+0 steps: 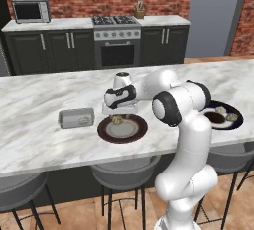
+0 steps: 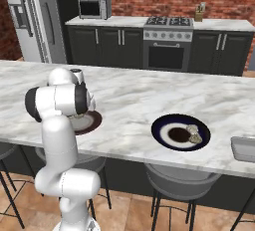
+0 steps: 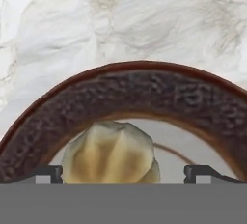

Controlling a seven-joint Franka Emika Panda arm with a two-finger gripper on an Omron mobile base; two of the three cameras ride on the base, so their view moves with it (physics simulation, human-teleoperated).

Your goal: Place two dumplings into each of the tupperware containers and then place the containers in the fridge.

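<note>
The white marbled surface (image 1: 44,140) carries a grey tupperware container (image 1: 76,118), a brown-rimmed plate (image 1: 122,128) beside it, a dark blue plate (image 2: 181,132), and perhaps another container (image 2: 245,148) at the edge.

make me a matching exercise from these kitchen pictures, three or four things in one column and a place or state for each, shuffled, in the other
Things:
1. tool
2. brown-rimmed plate
3. tupperware container
4. dark blue plate

Places or states:
A. on the marble counter, left of the brown-rimmed plate in the left base view
B. open, fingertips either side of a dumpling
C. holds one dumpling, just under the robot's hand
D. holds dumplings and a dark brown centre, off to the arm's right

Pairs: 1-B, 2-C, 3-A, 4-D
</note>
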